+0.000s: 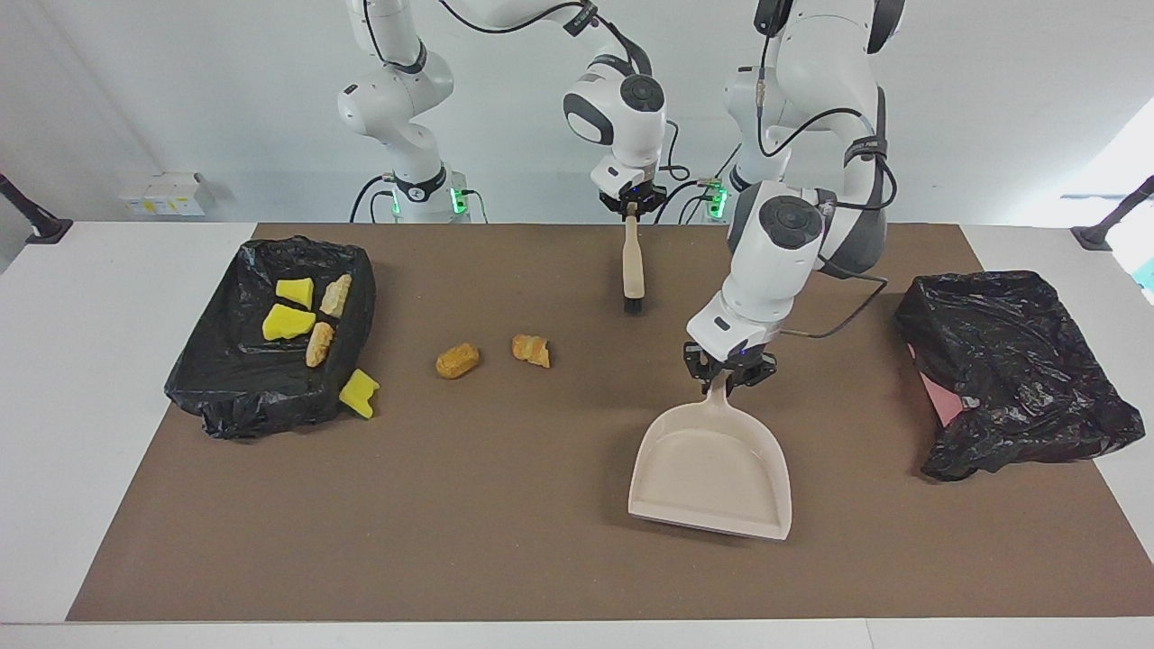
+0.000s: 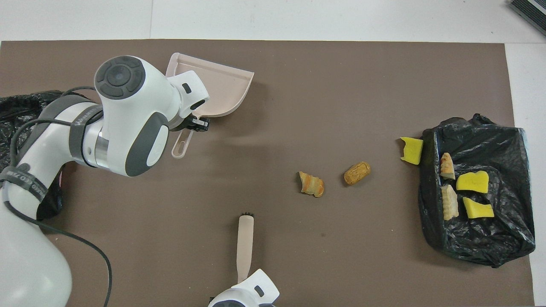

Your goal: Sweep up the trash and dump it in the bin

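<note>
The left gripper (image 1: 727, 377) clamps the handle of a beige dustpan (image 1: 712, 473) while the right gripper (image 1: 631, 205) grips a brush (image 1: 634, 270) upright, ready to sweep two bread lumps (image 1: 458, 361) lying mid-table, near the lined bin (image 1: 216, 356).

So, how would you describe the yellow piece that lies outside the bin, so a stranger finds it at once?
Look at the black-lined bin at the right arm's end of the table, with four chunks inside. The yellow wedge leans on the mat against that bin's corner. Unlike the two tan lumps out in the open, it is bright yellow and touches the bin.
</note>
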Robot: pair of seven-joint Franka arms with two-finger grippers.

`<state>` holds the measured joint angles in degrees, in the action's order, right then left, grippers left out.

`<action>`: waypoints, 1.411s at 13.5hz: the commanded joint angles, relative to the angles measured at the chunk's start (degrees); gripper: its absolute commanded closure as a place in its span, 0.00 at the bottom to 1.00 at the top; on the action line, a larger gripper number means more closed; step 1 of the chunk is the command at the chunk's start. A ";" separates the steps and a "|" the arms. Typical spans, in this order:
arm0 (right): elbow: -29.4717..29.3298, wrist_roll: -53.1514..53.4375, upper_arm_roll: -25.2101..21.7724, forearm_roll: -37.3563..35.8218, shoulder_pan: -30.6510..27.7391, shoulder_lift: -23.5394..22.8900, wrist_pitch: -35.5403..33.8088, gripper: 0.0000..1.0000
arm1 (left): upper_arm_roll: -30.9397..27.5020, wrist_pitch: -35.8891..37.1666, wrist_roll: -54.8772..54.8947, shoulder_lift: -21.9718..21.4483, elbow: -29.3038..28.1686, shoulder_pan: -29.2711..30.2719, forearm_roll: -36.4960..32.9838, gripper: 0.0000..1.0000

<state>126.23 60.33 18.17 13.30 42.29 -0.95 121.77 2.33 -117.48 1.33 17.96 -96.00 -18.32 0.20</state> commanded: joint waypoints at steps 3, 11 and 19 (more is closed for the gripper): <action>1.56 -4.06 -0.06 -4.15 -12.11 12.00 -15.47 1.00 | 0.39 3.23 21.82 -3.02 -0.15 6.35 -0.99 1.00; 0.68 -26.47 0.11 -20.41 -32.07 8.08 -18.41 1.00 | -0.05 4.64 60.10 -9.95 -12.07 8.13 -5.46 1.00; -2.04 -38.62 0.02 -45.07 -42.02 -2.21 -12.00 1.00 | 0.04 -5.82 55.64 -19.54 -30.65 -3.38 -6.97 1.00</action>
<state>125.70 22.60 17.39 -26.61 2.03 -1.31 108.52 3.22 -120.57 59.52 1.13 -123.02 -19.25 -5.47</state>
